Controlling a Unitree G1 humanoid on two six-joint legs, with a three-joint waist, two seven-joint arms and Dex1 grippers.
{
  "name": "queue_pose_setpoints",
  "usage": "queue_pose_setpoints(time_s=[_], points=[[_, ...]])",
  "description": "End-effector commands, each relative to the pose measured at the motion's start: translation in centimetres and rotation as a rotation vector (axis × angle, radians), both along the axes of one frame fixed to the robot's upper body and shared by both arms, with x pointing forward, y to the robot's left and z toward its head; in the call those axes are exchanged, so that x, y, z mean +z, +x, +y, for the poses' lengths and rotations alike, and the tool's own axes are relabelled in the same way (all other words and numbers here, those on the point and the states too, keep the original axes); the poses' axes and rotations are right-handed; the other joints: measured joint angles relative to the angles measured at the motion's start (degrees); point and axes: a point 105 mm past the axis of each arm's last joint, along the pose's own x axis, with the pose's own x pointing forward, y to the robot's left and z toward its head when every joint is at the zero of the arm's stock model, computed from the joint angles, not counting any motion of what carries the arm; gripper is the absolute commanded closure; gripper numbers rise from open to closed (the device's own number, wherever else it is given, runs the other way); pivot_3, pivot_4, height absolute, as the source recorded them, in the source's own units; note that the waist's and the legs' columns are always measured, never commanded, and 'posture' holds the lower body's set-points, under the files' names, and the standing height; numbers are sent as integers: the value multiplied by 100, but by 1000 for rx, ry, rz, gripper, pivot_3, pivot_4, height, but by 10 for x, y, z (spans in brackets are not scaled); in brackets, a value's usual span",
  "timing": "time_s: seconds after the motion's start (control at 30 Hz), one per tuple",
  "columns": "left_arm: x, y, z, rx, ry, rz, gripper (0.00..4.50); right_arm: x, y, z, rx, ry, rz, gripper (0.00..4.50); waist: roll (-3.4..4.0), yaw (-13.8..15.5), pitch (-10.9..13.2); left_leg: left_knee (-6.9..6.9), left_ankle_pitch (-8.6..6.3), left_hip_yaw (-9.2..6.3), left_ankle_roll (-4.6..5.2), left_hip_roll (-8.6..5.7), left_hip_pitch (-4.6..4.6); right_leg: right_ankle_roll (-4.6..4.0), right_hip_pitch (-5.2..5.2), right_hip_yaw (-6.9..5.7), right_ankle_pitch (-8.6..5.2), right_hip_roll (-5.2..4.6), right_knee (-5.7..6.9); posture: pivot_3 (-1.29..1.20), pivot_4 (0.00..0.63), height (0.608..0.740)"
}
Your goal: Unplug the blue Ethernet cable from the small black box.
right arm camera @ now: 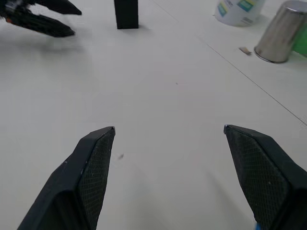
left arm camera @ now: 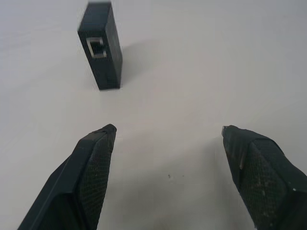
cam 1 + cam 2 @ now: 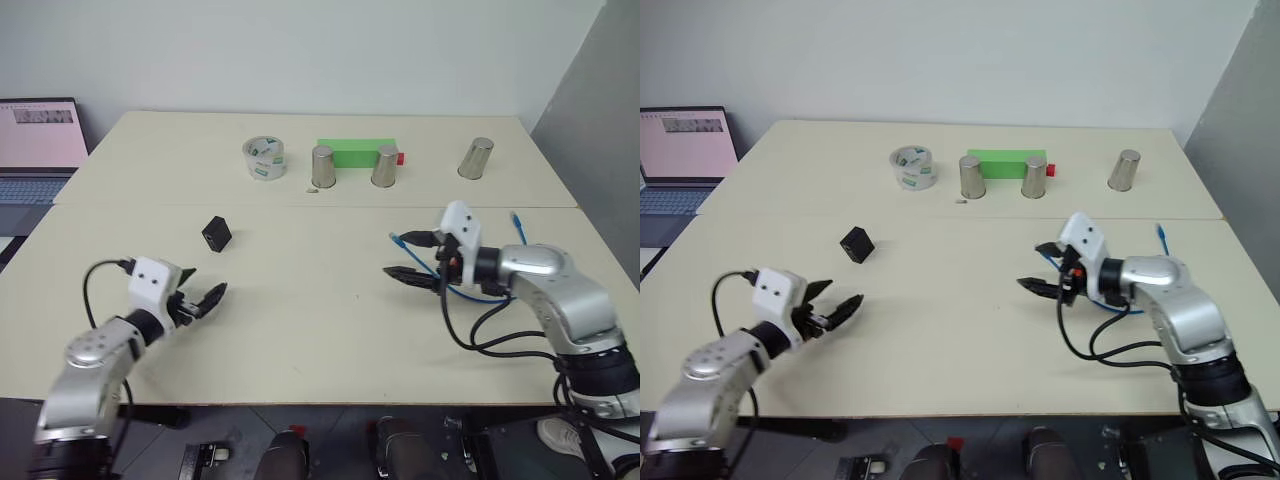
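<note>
Though unplugged, small black box [image 2: 100, 45] port-forward.

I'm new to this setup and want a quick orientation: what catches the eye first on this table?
The small black box stands alone on the table's left half, its port empty, just ahead of the open left gripper. The blue Ethernet cable lies looped on the right side beside the open right gripper, apart from the box. Along the far edge sit three steel cups, a tape roll and a green block.
</note>
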Motion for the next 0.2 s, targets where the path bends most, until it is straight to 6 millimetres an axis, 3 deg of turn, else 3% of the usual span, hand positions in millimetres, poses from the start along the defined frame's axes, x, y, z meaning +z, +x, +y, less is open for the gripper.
queue_pose_setpoints(time_s=[0.03,0.2], points=[[41,1,3,-79,33,-56,740,16,1,-23,-37,-13,-40,655,1,-14,1,-1,0,4,0,0,3,0,2,2,0,0,-1,0,150,740],[52,3,7,-108,55,-49,740,21,5,-33,-61,-31,-55,655,1,-58,1,-9,-1,14,1,2,4,-7,0,8,-6,1,-6,0,150,740]])
